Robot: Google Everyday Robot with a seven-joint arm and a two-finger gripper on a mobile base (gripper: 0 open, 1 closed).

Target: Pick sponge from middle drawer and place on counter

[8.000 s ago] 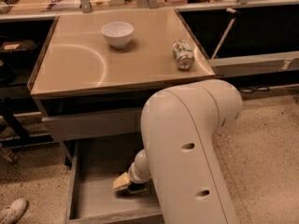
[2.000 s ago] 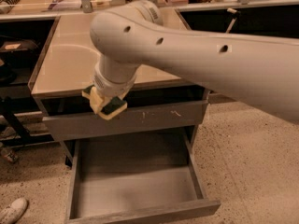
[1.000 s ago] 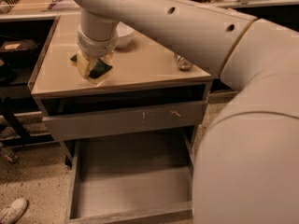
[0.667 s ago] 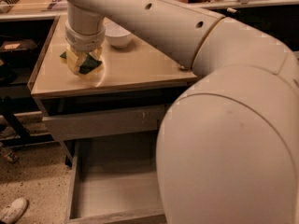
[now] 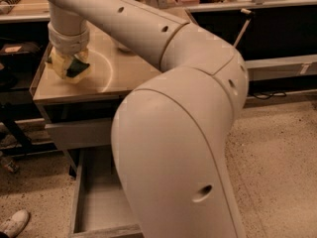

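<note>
Cream, hole-dotted tubular arm [image 5: 188,83]; end effector [image 5: 69,66] above the counter [image 5: 101,86].

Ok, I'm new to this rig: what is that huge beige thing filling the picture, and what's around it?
That beige bulk is the robot's own arm, seen close up. There is only one camera view, and it looks down past the arm. The arm bends up towards the top left, where it ends in a two-finger pincer. The pincer is closed on the sponge, which is yellow with a dark green face. It holds the sponge low over the left part of the tan counter; I can't tell whether the sponge touches the counter. Below the counter, the middle drawer stands pulled open. A white shoe shows on the floor at the bottom left.
</note>
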